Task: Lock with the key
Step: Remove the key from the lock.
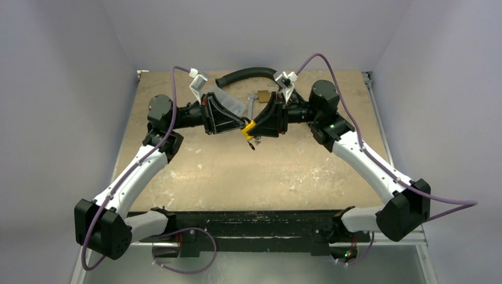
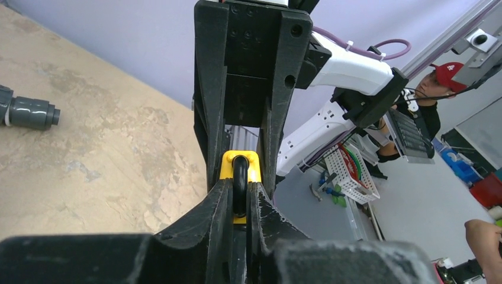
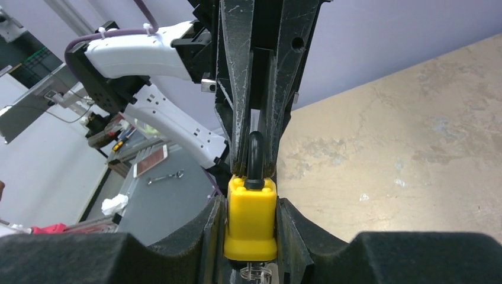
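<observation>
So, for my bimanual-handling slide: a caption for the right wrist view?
The right gripper clamps the yellow padlock by its body; the left gripper pinches the black shackle.

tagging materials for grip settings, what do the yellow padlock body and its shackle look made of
Yellow padlock body: apparently moulded plastic, even matte yellow with rounded edges. Shackle: smooth black with dull sheen, possibly plastic or coated metal; the look leaves it open.

Over the middle of the bench [image 1: 237,177], the padlock [image 1: 249,128] sits between the left gripper [image 1: 241,123] on its left and the right gripper [image 1: 256,128] on its right. A hose [image 1: 248,73] and a wrench [image 1: 251,105] lie farther back.
</observation>
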Robot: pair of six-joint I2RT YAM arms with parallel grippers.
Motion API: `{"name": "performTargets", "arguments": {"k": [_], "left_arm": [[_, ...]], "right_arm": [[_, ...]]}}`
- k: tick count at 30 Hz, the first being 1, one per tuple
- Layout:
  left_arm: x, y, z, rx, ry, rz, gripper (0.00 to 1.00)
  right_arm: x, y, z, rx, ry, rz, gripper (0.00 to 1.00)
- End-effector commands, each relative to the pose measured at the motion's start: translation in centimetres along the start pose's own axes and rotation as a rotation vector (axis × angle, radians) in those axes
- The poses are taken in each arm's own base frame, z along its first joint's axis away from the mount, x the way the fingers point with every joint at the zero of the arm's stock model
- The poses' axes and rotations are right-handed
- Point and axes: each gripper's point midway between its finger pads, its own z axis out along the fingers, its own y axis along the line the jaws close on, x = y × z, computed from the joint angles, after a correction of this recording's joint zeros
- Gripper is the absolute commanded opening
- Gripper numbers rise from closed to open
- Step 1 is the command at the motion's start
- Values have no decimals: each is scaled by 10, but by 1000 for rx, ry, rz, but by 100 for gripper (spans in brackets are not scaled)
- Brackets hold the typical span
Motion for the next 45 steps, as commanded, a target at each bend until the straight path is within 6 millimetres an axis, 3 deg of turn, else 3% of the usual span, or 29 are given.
{"name": "performTargets", "arguments": {"k": [1,7,9,10,13,17,30,32,36,45], "left_arm": [[-13,-19,0,48,-43,51,6],[-15,-18,0,46,-56,49,0],[-16,-18,-1,47,-49,47,0],[-15,-14,-3,32,-37,40,0],[-11,4,-9,-49,14,36,0],[-4,-2,-14,-41,47,56,0],[-9,-6,-15,-36,41,79,0],[-9,-6,-15,-34,39,82,0],[-10,-5,-16,-39,29,82,0],[-7,1,-17,-49,21,73,0]], "right_arm": [[-7,17,0,-66,-15,-68,0],[-8,13,1,-54,-21,-69,3],[-7,14,1,-66,-17,-69,38],[-8,12,1,-57,-21,-65,48],[-4,0,-2,-4,-3,-96,60],[9,-20,-8,75,78,-132,61],[40,-27,-8,37,106,-55,56],[45,-27,-8,27,110,-34,50],[45,-24,-7,-4,103,-36,48],[38,-11,-8,-42,73,-52,34]]}}
